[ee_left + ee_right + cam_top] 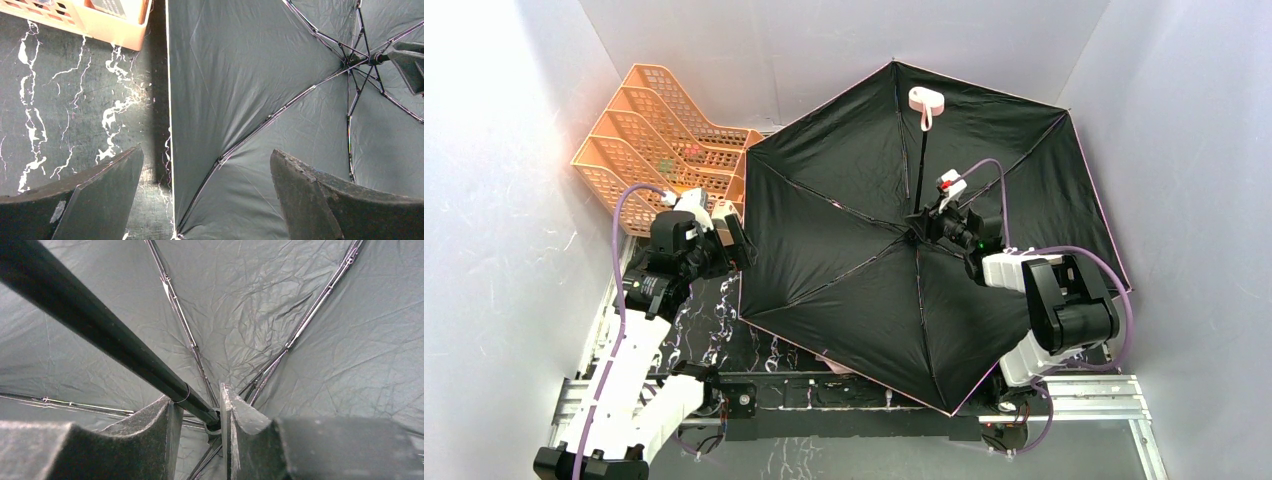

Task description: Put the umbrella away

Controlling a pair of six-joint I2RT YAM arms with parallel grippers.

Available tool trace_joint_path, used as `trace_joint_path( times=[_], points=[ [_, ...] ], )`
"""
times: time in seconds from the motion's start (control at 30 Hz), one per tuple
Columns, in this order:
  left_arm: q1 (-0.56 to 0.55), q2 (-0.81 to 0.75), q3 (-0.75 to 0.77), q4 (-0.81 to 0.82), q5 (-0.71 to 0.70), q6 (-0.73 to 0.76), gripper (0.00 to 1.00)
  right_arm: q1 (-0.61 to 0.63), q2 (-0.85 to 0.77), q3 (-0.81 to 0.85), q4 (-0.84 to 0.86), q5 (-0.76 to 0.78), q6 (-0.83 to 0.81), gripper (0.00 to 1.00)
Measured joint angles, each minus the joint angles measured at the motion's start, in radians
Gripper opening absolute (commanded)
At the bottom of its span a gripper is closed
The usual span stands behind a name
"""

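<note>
The umbrella (844, 230) lies open on the table (60, 100), black crinkled lining up (a thin pink edge traces its rim), thin metal ribs (310, 315) fanning out from the hub. Its smooth black shaft (100, 335) rises to a small pale handle (926, 98). The right gripper (197, 395) has its rough dark fingers narrowly flanking the shaft's base; whether they pinch it I cannot tell. The left gripper (206, 150) hangs spread wide over the canopy's left edge. The table is dark with white veins. A peach lattice plastic basket (654, 130) sits beyond.
</note>
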Motion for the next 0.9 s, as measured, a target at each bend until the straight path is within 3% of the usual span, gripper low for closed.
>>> trace_joint_path(
  times=[0.2, 0.27, 0.3, 0.43, 0.53, 0.7, 0.9],
  points=[
    [0.0, -0.002, 0.002, -0.011, 0.005, 0.0, 0.98, 0.002, 0.037, 0.027, 0.012, -0.001, -0.018, 0.22],
    [0.0, -0.002, 0.006, -0.02, 0.006, 0.0, 0.98, 0.003, 0.053, 0.048, 0.012, 0.0, -0.051, 0.03],
    [0.0, -0.001, 0.011, -0.025, 0.006, 0.0, 0.98, 0.003, 0.054, 0.057, -0.003, -0.001, -0.056, 0.0],
    [0.001, 0.021, 0.08, -0.05, 0.012, -0.003, 0.98, 0.006, 0.026, 0.128, -0.171, -0.006, -0.173, 0.0],
    [0.002, 0.063, 0.183, -0.091, 0.017, -0.009, 0.98, 0.007, -0.106, 0.136, -0.31, 0.004, -0.25, 0.0],
    [0.002, 0.119, 0.395, -0.125, 0.039, -0.019, 0.98, 0.008, -0.229, 0.186, -0.385, 0.03, -0.385, 0.0],
    [0.0, 0.137, 0.547, -0.126, 0.103, -0.04, 0.98, 0.025, -0.319, 0.254, -0.379, 0.036, -0.583, 0.0]
  ],
)
